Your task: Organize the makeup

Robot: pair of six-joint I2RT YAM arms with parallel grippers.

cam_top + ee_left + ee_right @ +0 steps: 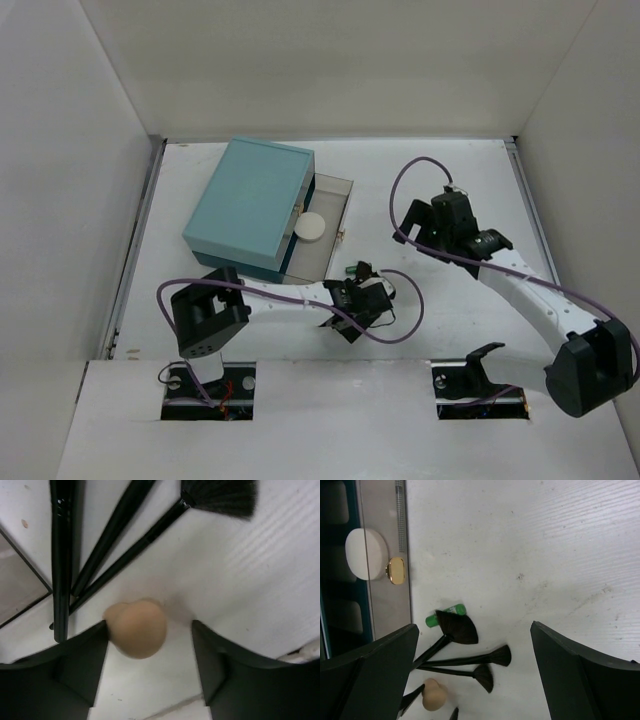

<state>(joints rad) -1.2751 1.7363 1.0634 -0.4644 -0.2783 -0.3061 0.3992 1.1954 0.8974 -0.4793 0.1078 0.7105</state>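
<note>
A peach sponge (136, 629) lies on the white table between the jaws of my left gripper (149, 626). The left finger (95, 645) touches it and the right finger (210, 650) stands apart, so the gripper is open around it. Three black-handled brushes (125, 555) lie just beyond it. In the top view the left gripper (362, 285) is low at the table's middle. My right gripper (474, 626) hangs open and empty, high above bare table, to the right of and behind the brushes (465, 660), a green tube (446, 616) and the sponge (433, 695). A round white puff (310, 227) sits in the open drawer (338, 205).
The large teal box (255, 205) stands at the back left with its drawer pulled out to the right; a gold knob (396, 570) marks the drawer front. The right arm (520, 285) reaches in from the right. White walls surround the table.
</note>
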